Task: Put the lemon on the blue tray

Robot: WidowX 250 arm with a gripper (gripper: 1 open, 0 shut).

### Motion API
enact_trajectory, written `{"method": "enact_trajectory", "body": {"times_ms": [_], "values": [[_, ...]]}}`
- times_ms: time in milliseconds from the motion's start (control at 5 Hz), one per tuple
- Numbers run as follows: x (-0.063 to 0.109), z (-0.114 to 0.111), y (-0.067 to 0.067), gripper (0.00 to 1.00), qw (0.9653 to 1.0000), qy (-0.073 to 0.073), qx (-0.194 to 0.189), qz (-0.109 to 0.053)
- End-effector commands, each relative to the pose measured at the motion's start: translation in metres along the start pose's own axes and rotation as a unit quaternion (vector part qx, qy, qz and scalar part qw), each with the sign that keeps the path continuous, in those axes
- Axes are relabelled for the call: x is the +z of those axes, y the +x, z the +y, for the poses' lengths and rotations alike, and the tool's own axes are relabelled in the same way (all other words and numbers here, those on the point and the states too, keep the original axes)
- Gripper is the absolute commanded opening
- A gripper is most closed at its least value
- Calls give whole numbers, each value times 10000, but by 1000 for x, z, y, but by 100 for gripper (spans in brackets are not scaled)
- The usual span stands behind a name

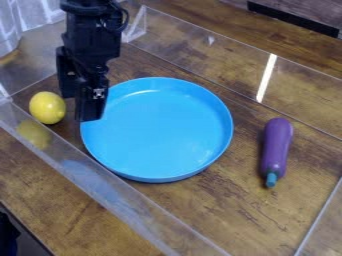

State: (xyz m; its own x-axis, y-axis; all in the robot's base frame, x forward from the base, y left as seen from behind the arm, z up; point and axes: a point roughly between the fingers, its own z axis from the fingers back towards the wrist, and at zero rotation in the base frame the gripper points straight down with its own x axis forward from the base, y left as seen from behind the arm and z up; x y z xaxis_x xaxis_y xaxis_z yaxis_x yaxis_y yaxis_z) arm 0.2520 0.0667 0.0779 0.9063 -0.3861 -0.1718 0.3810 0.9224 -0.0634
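Lemon [47, 106] sits on the bench [160, 215] near its left edge, just beside the left rim of the tray [167, 130] and not on it. It is a small bright-yellow fruit, resting free with nothing gripping it.

The tray is a large round blue dish with a shallow raised rim, lying flat in the middle of the bench. Nothing lies inside it.

The black arm comes down from the top left. Its end effector [88, 103] points steeply downward and hangs over the tray's left rim, just to the right of the lemon. The fingers stand apart, released, with nothing between them. Whether the fingertips touch the rim or the lemon cannot be told from this view; a thin gap seems to show between the lemon and the nearest finger.

An eggplant [274, 149], long and purple with a greenish stem end pointing toward the near edge, lies on the right side of the bench, well apart from the tray's right rim.

The bench is dark wood under a glossy clear sheet that throws bright reflections.
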Motion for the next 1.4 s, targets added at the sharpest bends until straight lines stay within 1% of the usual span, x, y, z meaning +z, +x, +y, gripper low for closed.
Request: {"method": "enact_trajectory", "body": {"times_ms": [0,200,600,1000,1200], "values": [[10,18,-1,100,9996,134,151,-196],[8,29,-4,100,9994,153,233,-219],[0,42,-9,100,9991,133,339,-223],[-12,60,-13,100,9984,150,504,-187],[-18,65,-11,100,9986,157,483,-151]]}}
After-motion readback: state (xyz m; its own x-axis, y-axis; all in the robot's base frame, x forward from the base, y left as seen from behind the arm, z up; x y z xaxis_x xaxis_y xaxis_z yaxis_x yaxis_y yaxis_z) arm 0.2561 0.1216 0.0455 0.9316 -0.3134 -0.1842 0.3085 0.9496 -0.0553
